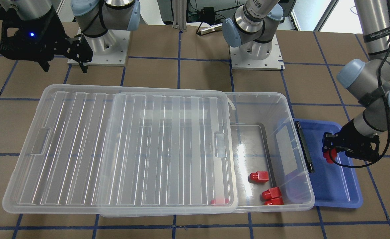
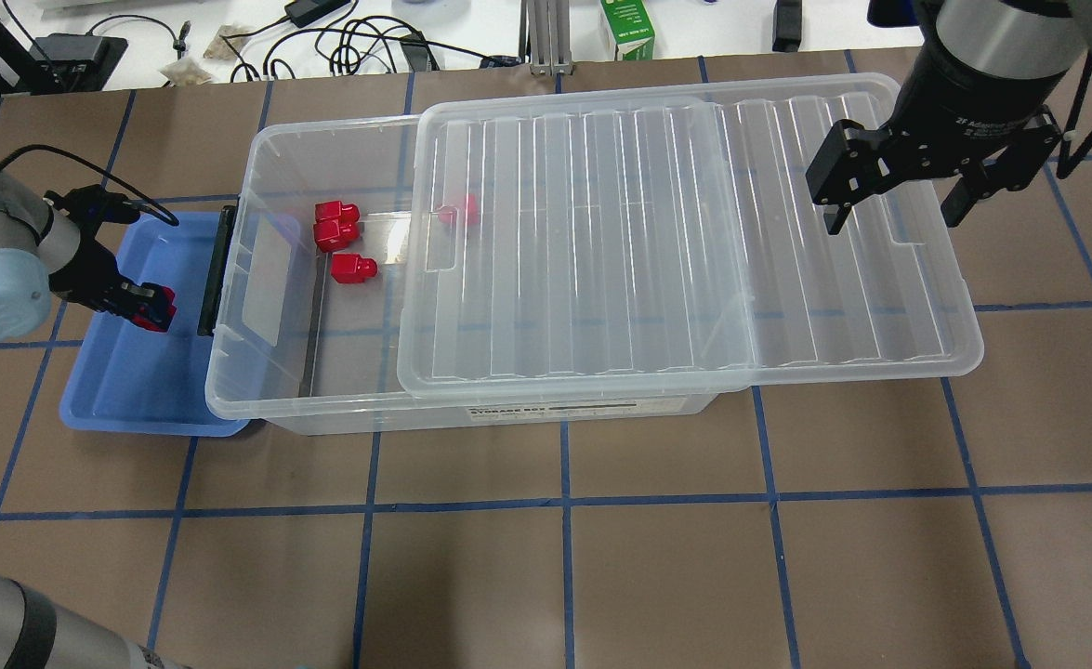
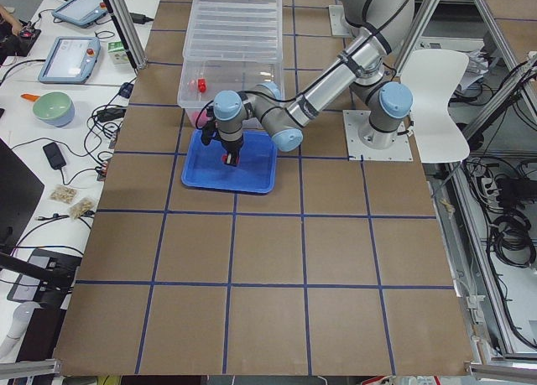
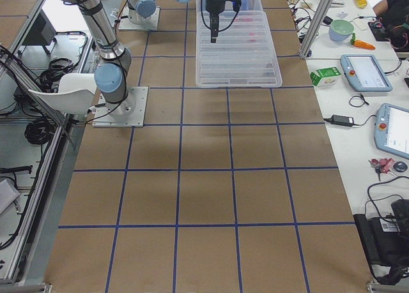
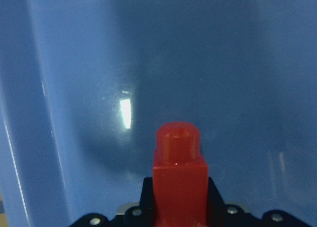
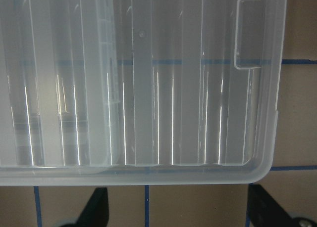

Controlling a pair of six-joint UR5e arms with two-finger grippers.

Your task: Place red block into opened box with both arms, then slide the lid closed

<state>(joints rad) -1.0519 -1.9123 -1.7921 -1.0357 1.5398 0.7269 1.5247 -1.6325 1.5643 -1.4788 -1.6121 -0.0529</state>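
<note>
At the desk's [image 2: 564,557] 9 o'clock, your left hand [image 2: 144,307] is clamped on the red block [image 5: 178,182], over the blue tray [image 2: 109,400]. The box [image 2: 341,415] sits just toward 3 o'clock, open end nearest, with loose blocks [image 2: 336,228] inside. The lid [image 2: 676,242] overhangs toward 3 o'clock. Your right hand [image 2: 894,218] hovers over its 1 o'clock corner, fingers apart. Carried low, the block may clip the box wall. Pushed at one corner, the lid may skew and jam.

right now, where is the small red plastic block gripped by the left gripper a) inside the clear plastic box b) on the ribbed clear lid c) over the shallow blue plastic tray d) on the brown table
c: the left gripper is shut on the red block over the blue tray
</note>
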